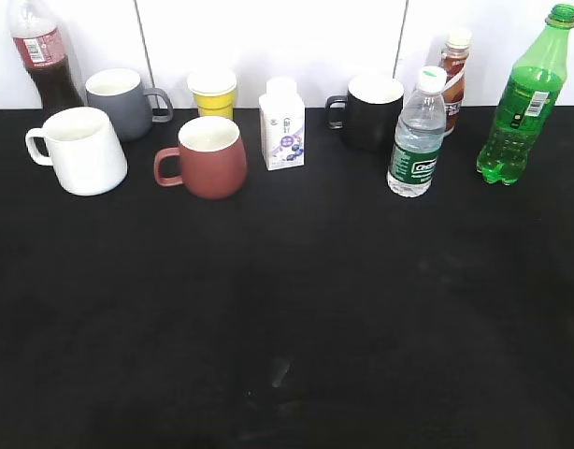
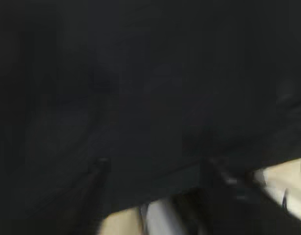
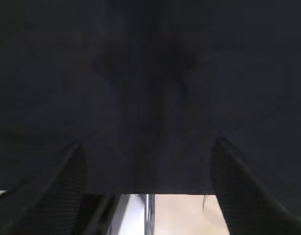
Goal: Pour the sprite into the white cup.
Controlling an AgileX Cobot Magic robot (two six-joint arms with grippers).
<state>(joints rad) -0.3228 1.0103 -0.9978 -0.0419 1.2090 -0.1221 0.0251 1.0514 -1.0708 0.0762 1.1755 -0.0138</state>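
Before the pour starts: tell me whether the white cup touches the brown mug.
Apart. The exterior view shows a strip of black table between the white cup and the brown mug.

The exterior view was evenly and brightly lit, the white wall (image 1: 296, 37) nearly blown out, the black surface (image 1: 287, 318) swallowing shadows and showing only faint sheen. Both wrist views were dim and soft; the left one was smeared with blur, pale floor glaring at the bottom.
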